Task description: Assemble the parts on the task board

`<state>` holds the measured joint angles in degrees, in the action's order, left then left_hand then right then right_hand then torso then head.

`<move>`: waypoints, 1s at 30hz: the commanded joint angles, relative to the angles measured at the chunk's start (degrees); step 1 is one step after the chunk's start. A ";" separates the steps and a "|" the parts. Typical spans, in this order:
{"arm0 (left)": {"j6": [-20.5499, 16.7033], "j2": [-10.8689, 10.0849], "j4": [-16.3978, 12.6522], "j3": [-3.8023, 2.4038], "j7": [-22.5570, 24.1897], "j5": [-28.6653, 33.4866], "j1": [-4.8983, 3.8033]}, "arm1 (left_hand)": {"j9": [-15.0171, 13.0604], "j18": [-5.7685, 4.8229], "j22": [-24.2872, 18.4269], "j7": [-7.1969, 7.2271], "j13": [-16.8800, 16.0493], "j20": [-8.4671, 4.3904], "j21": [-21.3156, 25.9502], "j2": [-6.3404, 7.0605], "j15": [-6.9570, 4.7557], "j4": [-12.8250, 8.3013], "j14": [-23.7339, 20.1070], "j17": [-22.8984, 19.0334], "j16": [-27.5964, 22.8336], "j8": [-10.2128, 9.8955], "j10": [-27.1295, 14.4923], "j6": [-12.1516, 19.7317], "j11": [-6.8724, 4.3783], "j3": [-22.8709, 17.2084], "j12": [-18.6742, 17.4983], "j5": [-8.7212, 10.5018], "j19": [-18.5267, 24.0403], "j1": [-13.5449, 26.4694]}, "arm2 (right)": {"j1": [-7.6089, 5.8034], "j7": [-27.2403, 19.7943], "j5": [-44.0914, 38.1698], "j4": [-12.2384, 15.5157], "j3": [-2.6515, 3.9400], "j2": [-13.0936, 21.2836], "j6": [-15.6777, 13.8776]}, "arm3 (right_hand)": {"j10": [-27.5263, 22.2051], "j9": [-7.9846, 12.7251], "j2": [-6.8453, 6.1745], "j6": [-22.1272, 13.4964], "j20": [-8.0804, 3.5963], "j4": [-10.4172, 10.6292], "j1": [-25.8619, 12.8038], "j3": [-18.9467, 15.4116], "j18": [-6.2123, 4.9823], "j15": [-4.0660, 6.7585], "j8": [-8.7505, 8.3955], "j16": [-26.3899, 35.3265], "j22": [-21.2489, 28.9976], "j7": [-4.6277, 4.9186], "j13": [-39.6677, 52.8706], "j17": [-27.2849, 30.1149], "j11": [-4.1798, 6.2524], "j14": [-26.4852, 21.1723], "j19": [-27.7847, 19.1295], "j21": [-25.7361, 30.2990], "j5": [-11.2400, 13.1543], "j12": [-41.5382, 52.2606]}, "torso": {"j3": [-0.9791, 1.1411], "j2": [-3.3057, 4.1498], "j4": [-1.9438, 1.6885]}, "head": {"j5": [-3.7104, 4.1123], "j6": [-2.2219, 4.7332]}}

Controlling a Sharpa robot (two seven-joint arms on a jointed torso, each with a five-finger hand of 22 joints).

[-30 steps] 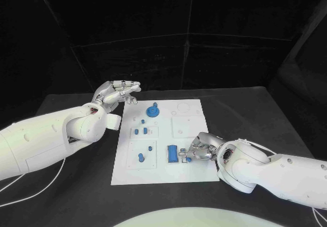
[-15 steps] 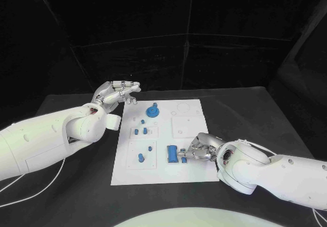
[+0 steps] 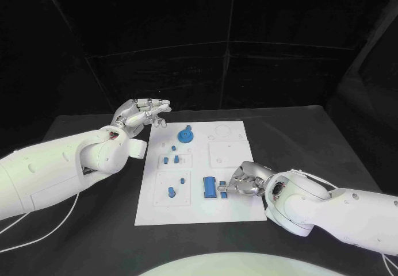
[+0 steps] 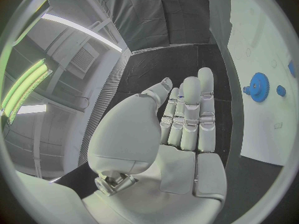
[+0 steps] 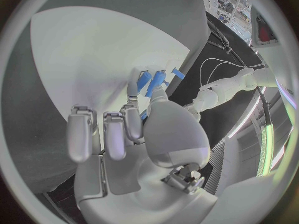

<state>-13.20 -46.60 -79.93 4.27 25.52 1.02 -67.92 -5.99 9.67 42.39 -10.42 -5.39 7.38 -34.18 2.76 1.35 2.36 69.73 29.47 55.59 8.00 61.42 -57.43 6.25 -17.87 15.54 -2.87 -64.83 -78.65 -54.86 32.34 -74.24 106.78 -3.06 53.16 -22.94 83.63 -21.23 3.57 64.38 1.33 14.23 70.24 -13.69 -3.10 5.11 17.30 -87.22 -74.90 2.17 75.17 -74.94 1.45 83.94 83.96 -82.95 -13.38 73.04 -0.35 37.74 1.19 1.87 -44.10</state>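
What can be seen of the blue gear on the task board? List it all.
The blue gear is a round, toothed disc, plastic by its look, with a short stem rising from its middle. It lies flat near the far end of the white task board, untouched. The left hand hovers beside the board's far left corner.

I see the white task board (image 3: 232, 210) lying flat on the table. Small blue parts (image 3: 173, 158) sit on it, with a round blue gear (image 3: 187, 135) near its far edge.
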 commanded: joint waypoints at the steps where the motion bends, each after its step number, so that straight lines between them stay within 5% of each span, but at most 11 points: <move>1: 0.62 0.00 -0.08 -0.04 0.20 0.05 -0.08 | 0.09 0.81 -0.08 -0.02 -0.07 -0.03 0.28 0.08 0.14 -0.31 -0.40 -0.09 -0.16 0.29 -0.45 0.23 0.00 0.16 0.36 -0.27 -0.38 -0.54 | -0.05 -1.80 0.09 0.39 0.01 0.44 1.04 | 1.98 -0.19 -0.17 -0.02 -0.30 -1.87 3.09 0.34 0.52 0.27 0.05 -0.18 -3.72 0.16 4.59 -10.83 0.46 5.21 1.06 -0.17 -0.34 -0.16 | 0.01 -0.01 0.00 | 0.08 0.06; 6: 0.56 -0.07 -0.06 -0.03 0.20 0.05 -0.08 | 0.09 0.81 -0.08 -0.02 -0.07 -0.03 0.28 0.08 0.14 -0.31 -0.40 -0.09 -0.16 0.29 -0.45 0.23 0.00 0.16 0.36 -0.27 -0.38 -0.54 | -0.05 -3.53 -0.01 0.99 0.00 1.35 2.50 | 1.82 -0.32 -0.63 -0.42 -0.26 -3.99 5.81 0.70 0.49 0.19 -0.30 -0.05 -3.55 0.33 4.47 -10.65 0.34 5.17 0.94 -0.03 1.36 -0.51 | 0.01 -0.06 0.02 | 0.03 0.00; 30: 0.56 -0.20 -0.24 0.01 0.28 0.05 -0.08 | 0.09 0.81 -0.09 -0.01 -0.07 -0.03 0.30 0.06 0.14 -0.34 -0.42 -0.10 -0.16 0.32 -0.46 0.23 0.00 0.15 0.39 -0.27 -0.38 -0.60 | -0.06 -2.65 -0.74 -0.78 0.00 0.99 3.65 | 1.82 -0.41 -0.09 -0.35 -0.21 -4.29 6.18 0.93 0.50 0.14 -0.38 -0.11 -3.63 0.31 4.53 -10.74 0.33 5.18 0.96 -0.06 1.07 -0.47 | -0.04 0.04 0.06 | -0.11 -0.24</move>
<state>-13.19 -46.77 -80.04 4.33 25.48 1.02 -67.91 -6.00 9.67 42.37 -10.44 -5.38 7.38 -34.18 2.71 1.34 2.36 69.72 29.44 55.59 8.00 61.42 -57.42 6.25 -17.87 15.54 -2.87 -64.83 -78.71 -54.88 29.26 -74.37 106.10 -3.03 54.25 -20.06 83.62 -21.59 2.82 64.17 1.33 10.22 75.65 -12.64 -3.10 4.90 17.30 -87.21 -74.90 2.39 78.05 -74.92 1.43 84.17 83.96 -82.95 -12.16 72.50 -0.37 37.78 1.19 1.79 -44.28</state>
